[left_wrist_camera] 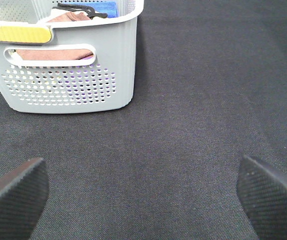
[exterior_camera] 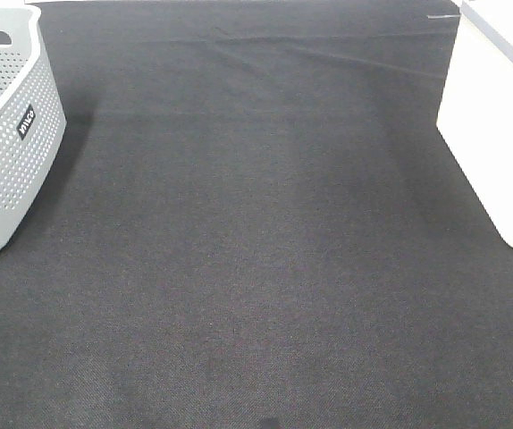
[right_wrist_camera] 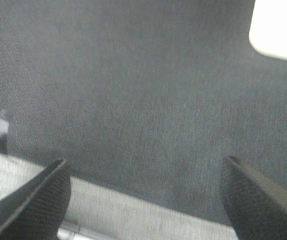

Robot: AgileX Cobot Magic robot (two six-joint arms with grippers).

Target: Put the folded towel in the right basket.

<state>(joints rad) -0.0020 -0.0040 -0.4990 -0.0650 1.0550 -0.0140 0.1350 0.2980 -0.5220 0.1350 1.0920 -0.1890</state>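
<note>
From above, we see bare dark tabletop (exterior_camera: 256,268) between the grey basket (exterior_camera: 11,152) and the white right basket (exterior_camera: 498,134). Our left hand (left_wrist_camera: 143,192) is spread apart, empty; folded towels (left_wrist_camera: 53,52) sit in the grey basket. Our right hand (right_wrist_camera: 146,197) gapes empty. Nothing moved yet, we judge.

Both the grey basket (exterior_camera: 11,134) and white basket (exterior_camera: 498,125) run off the overhead frame's edges.
</note>
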